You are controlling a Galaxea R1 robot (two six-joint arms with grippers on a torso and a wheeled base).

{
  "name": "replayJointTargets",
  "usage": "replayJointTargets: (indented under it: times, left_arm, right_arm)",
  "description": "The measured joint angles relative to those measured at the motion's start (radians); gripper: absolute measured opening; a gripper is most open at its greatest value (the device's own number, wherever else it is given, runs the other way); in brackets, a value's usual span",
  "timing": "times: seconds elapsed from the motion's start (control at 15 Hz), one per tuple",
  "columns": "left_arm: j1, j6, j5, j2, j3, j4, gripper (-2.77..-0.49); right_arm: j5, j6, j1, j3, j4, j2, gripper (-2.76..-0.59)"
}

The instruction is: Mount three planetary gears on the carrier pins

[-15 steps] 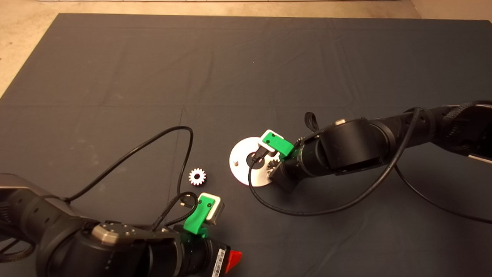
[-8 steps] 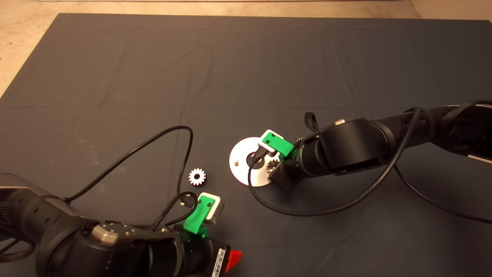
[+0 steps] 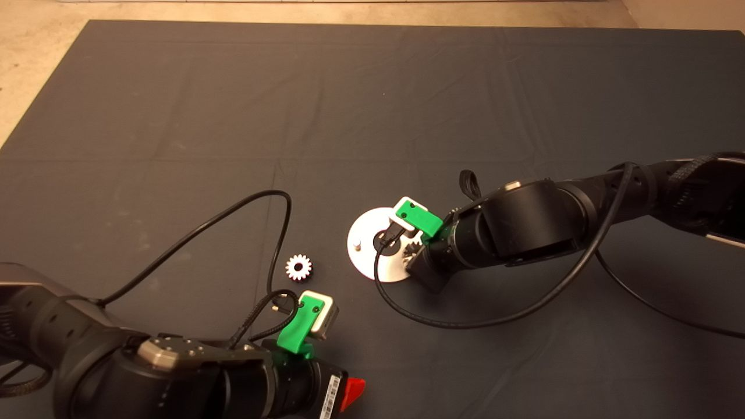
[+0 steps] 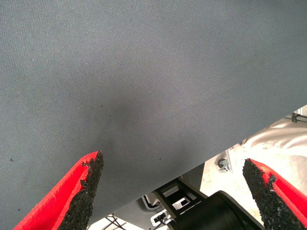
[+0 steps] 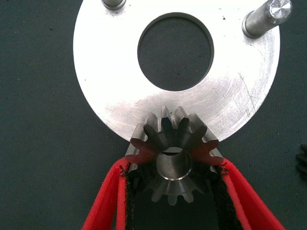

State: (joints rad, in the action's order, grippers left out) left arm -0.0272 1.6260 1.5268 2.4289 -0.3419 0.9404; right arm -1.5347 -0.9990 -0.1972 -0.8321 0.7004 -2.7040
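The silver disc lies on the mat's middle, with its central hole in view. In the right wrist view the disc shows two bare carrier pins, the other at the picture's edge. My right gripper is shut on a planetary gear at the disc's rim; its bore is open, with a silvery inner wall. In the head view this gripper is over the disc's right side. A second gear lies flat on the mat left of the disc. My left gripper is parked at the lower left, open and empty.
A dark toothed piece shows at the edge of the right wrist view, on the mat beside the disc. A black cable loops over the mat near the loose gear. The mat's front edge and the floor show in the left wrist view.
My right arm has stayed still over the disc with the gear. The loose gear, the disc and the left arm have not moved.
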Motion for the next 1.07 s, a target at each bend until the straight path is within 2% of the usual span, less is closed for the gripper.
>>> replayJointTargets:
  times: [1.07]
  left_arm:
    - [0.0, 0.0, 0.0, -0.019, 0.0, 0.004, -1.19]
  right_arm:
    - [0.0, 0.0, 0.0, 0.005, 0.0, -0.017, -2.47]
